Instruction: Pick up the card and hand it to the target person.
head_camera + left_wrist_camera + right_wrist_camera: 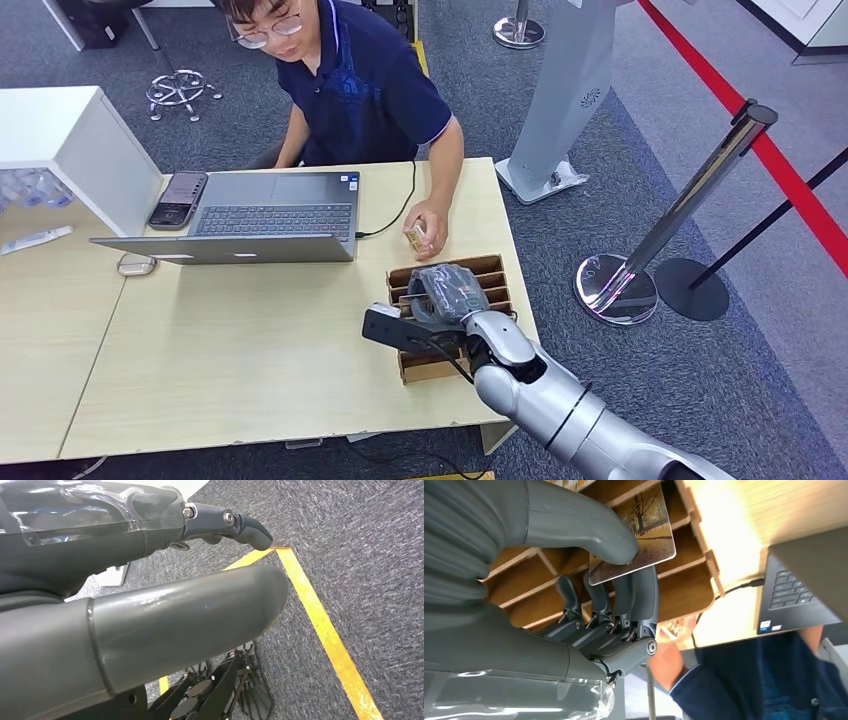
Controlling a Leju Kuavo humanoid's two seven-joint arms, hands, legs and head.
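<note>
Right hand: the right hand (589, 600) grips the card (636, 530), thumb pressed on its printed face, darker fingers (644, 592) behind its back.
Right hand from above: in the head view the right hand (447, 292) sits over the slotted box (425, 368), wrapped in clear film; its fingers and the card are hidden there.
Card: an autumn tree picture on its face; the wrist view has it over the wooden dividers of the box (684, 570). Whether its lower edge still sits in a slot I cannot tell.
Left hand: the left hand (150, 605) hangs beside the robot over grey carpet (360, 550) with a yellow floor line (320, 625). The thumb and one dark fingertip lie out straight with nothing between them; the other fingers are hidden, but the hand is open and holds nothing.
Person: a person (350, 90) in a dark blue shirt sits at the far side of the table (250, 350), one hand (428, 228) resting just beyond the box and holding a small object. That hand (669, 655) also appears in the right wrist view, past the box edge.
Table items: an open laptop (265, 215) with a cable running toward the person, and a phone (178, 200) by its keyboard.
Surroundings: a stanchion (660, 235) with red tape stands on the carpet to the right.
</note>
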